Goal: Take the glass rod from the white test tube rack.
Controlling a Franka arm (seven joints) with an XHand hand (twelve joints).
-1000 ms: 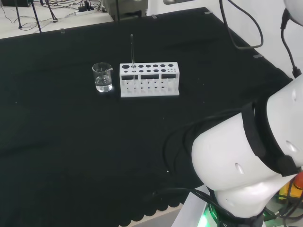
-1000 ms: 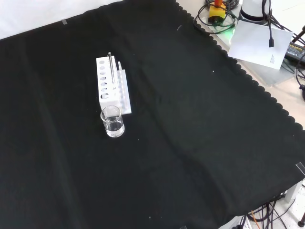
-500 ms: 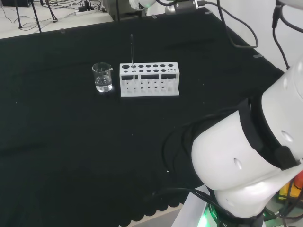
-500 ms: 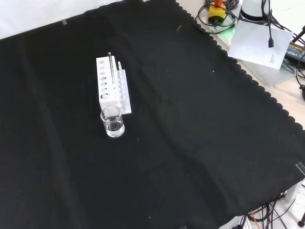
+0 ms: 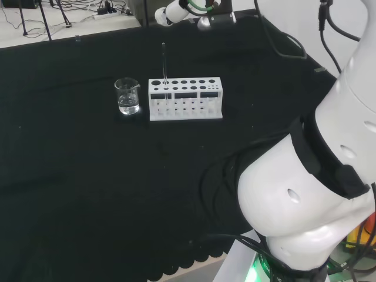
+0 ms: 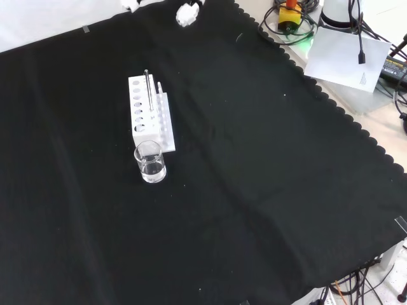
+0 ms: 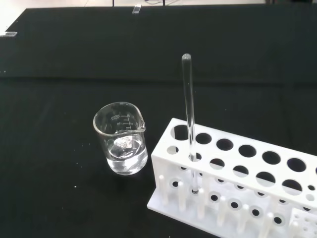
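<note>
A thin glass rod (image 5: 164,63) stands upright in a hole near the left end of the white test tube rack (image 5: 194,106) in the head view. The front view shows the rod (image 6: 148,95) in the rack (image 6: 136,103) left of the cloth's middle. Close up in the wrist view, the rod (image 7: 188,114) rises from the rack (image 7: 247,173), untouched. White parts of the hand (image 5: 170,12) enter at the head view's top edge, beyond the rack and well apart from the rod. A small white piece of the hand (image 6: 186,14) shows at the front view's top edge.
A small glass beaker (image 5: 127,97) with a little clear liquid stands just left of the rack in the head view; the front view has the beaker (image 6: 151,162) nearer than the rack, and the wrist view shows the beaker (image 7: 121,144) beside the rack's end. The arm's white links (image 5: 305,200) bulk at the right.
The arm's end with the hand has come into the top edge of the head and front views. The big white links have shifted. Rod, rack and beaker have not moved.
</note>
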